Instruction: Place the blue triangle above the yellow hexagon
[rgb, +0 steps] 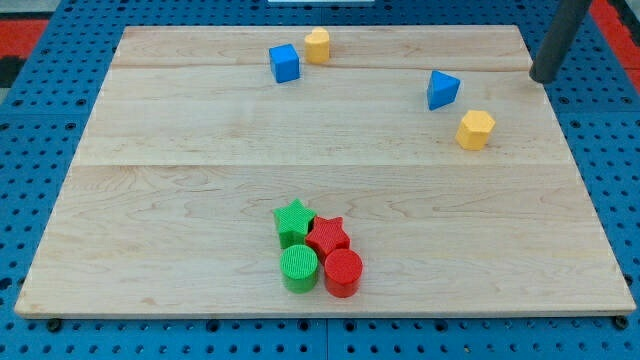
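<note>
The blue triangle (441, 89) lies at the view's upper right of the wooden board. The yellow hexagon (475, 129) sits just below it and slightly to its right, a small gap apart. My tip (542, 78) is at the board's right edge near the top, well to the right of the blue triangle and touching no block.
A blue cube (284, 63) and a yellow block (317, 45) sit side by side at the top centre. A green star (293, 222), a red star (328, 237), a green cylinder (298, 268) and a red cylinder (342, 272) cluster at the bottom centre.
</note>
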